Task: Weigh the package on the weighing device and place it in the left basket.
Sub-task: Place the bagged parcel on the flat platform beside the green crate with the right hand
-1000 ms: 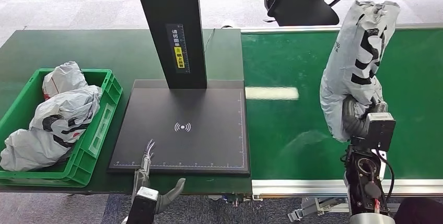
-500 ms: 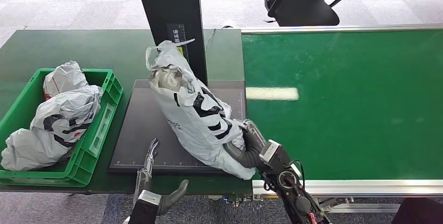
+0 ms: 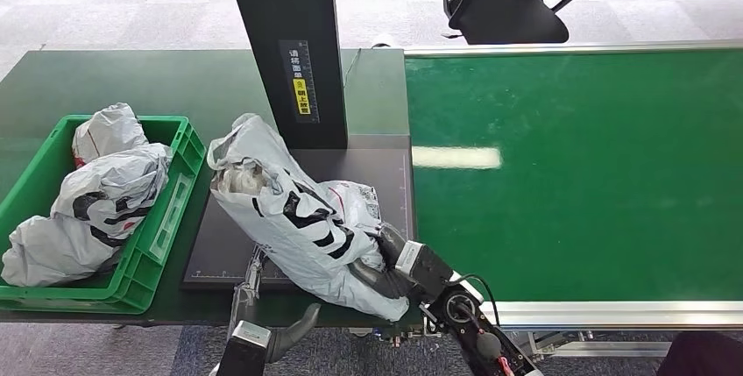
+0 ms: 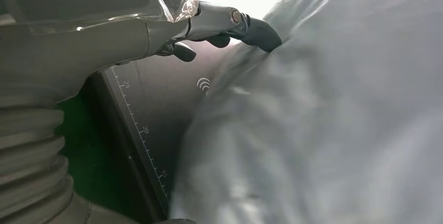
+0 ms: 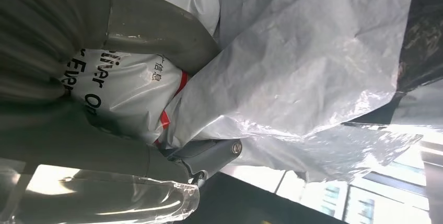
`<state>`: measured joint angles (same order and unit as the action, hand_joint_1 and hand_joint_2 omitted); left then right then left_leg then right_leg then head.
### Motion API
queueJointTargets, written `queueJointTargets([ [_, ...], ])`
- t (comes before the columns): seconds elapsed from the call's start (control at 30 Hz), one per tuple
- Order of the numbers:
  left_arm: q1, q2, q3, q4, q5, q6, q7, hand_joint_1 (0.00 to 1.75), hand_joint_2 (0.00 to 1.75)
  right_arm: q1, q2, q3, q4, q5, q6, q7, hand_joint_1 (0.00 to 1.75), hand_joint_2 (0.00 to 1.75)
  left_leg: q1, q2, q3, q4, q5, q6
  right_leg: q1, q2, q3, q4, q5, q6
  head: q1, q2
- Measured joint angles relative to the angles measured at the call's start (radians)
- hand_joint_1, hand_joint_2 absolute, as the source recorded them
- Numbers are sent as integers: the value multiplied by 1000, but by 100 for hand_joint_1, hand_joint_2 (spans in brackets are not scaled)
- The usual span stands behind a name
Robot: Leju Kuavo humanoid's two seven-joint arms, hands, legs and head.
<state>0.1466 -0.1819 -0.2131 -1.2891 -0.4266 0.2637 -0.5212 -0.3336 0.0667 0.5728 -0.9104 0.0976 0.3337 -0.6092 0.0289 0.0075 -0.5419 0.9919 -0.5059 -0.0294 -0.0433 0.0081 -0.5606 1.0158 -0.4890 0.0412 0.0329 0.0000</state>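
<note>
The right robot hand (image 3: pixel 385 262) grasped the crumpled grey plastic package (image 3: pixel 293 214) over the flat black scale platform (image 3: pixel 235 231); it should settle fully on that platform before letting go.

Grey package (image 3: pixel 298 218) slanted over black scale (image 3: pixel 228 240)

right hand (image 3: pixel 378 264) clasped, left hand (image 3: pixel 251 275) fingers apart

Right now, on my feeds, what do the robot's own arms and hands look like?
The left hand has a thick grey thumb, dark slim fingers with silver metal links, and a grey ribbed wrist cover under clear plastic film. The right hand is dark grey, behind a silver block-shaped wrist; its forearm is black with looping black cables.
</note>
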Motion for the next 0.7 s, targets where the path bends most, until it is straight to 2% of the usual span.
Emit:
queueJointTargets([
  [0.1, -3, 2, -4, 8, 10, 6, -3, 0, 175, -3, 11, 13, 43, 58, -130, 72, 175, 175, 0, 0, 0, 0, 0, 0, 0, 0, 0, 0, 0, 0, 0, 0],
  [0.23, 0, 4, -4, 9, 16, 12, -3, 0, 175, 7, 21, 16, 58, 119, -296, 169, 0, 175, 0, 0, 0, 0, 0, 0, 0, 0, 0, 0, 0, 0, 0, 0],
  [0.47, 26, 0, 20, -18, 26, 89, -16, 0, 175, 58, 22, -11, 36, 151, -406, 201, 0, 175, 0, 0, 1, 0, 0, 0, 0, 0, 0, 0, 0, 0, 0, 0],
  [0.7, 80, -26, 84, -113, 39, 253, -77, 0, 175, 124, 15, -61, -43, 155, -543, 146, 0, 175, 0, 0, 0, 0, 0, 0, 0, 0, 0, 0, 0, 0, 0, 0],
])
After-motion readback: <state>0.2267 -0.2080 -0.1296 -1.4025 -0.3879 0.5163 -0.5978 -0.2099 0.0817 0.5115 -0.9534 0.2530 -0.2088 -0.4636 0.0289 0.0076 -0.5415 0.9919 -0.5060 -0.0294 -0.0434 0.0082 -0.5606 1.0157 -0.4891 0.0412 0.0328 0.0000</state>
